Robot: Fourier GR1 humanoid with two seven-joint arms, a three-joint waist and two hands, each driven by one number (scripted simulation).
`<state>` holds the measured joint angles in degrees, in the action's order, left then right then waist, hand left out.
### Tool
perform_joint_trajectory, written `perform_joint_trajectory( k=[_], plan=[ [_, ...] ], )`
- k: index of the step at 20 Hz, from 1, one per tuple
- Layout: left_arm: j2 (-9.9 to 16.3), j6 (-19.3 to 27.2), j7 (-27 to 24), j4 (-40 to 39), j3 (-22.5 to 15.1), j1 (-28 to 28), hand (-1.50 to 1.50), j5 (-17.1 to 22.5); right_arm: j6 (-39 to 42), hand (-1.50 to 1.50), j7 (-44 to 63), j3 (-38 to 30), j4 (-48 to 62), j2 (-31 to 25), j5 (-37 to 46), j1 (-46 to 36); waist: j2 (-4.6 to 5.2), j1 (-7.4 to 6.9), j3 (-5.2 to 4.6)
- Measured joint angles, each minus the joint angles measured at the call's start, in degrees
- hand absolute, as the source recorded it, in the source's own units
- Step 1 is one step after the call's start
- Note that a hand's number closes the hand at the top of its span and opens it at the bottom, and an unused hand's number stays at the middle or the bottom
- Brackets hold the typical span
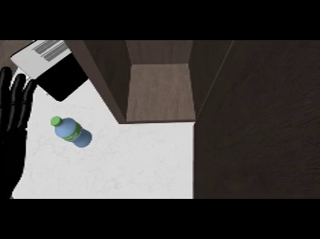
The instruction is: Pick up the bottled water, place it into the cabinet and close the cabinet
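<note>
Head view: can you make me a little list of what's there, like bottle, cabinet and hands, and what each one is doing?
bottle: blue, green cap, alone on the white counter, nothing touching it
cabinet: open, brown shelf inside, nothing seen on it
cabinet door: dark, swung open at the right
left hand: at the left edge, fingers straight and up, resting, apart from the bottle
right hand: not showing
appliance: black and white, at the top left

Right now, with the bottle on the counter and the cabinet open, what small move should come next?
Probably bring the left robot hand rightward toward the bottled water. The bottle stands free on the white counter, ungrasped; that hand is open at the view's left edge, the only one showing. The cabinet already stands open.
</note>
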<state>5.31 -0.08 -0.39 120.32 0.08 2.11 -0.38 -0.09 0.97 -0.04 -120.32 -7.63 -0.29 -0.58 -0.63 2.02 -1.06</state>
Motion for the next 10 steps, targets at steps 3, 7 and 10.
perform_joint_trajectory(
  k=[3,7,10],
  plan=[
    [1.5,-2.0,0.3,-3.3,3.2,2.7,-1.5,3.9,0.3,-1.5,0.2,-0.4,-3.0,0.3,-0.6,3.0,0.31,-0.79,0.55],
    [5.1,-6.4,-0.5,-10.1,10.2,5.4,-1.5,12.0,2.0,-1.5,1.0,1.5,-6.2,1.2,-2.8,7.3,0.54,-1.15,0.85],
    [5.9,-7.9,2.8,-13.0,12.7,5.4,-1.5,17.6,6.1,-1.5,2.5,4.7,-7.7,0.7,-7.0,10.4,0.56,-1.36,0.96]
  ],
)
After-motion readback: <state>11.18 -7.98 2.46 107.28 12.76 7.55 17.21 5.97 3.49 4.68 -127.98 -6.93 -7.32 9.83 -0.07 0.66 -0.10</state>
